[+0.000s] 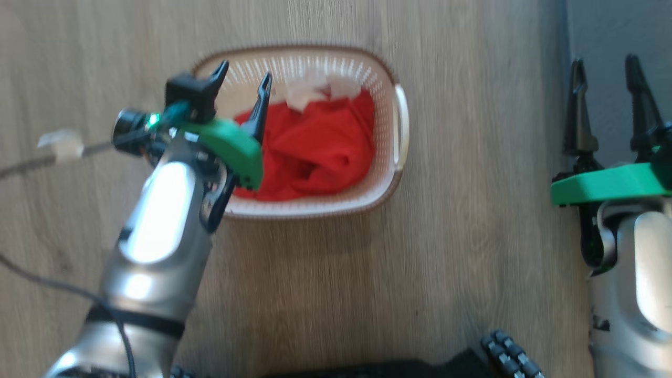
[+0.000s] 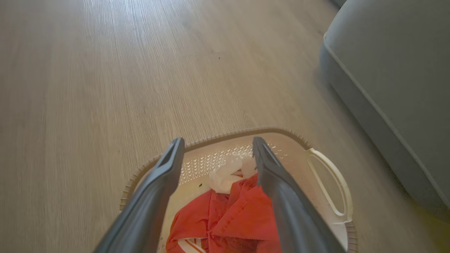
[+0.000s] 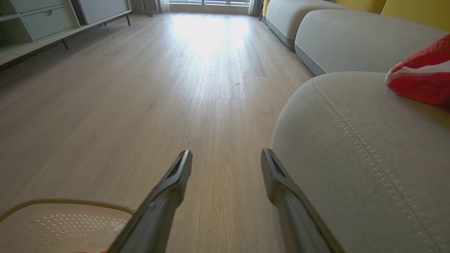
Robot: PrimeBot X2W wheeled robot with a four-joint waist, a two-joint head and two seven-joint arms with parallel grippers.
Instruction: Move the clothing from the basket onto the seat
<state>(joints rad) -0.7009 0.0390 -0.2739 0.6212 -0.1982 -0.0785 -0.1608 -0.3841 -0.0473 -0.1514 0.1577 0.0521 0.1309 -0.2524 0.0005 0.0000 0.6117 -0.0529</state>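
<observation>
Sitting in basket [image 1: 315, 210] on floor [image 1: 462, 262]: red clothing [image 1: 315, 147], crumpled heap w/ white bit at far end. Hovering above it w/ left tool [image 1: 245, 71], fingers spread wide, holding nothing. Parked just beside seat [image 3: 351, 158] w/ right tool [image 3: 226, 153], also spread wide, empty. Already lying on seat: another red/white garment [image 3: 420, 79]. Prob light, floppy, not fragile; likely to sag & trail when lifted. Best to pinch a raised fold mid-heap, not a loose hem.

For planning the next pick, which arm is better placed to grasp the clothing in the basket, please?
Left, probably: the left gripper hovers open over the basket and clothing; the right gripper is by the seat.
</observation>
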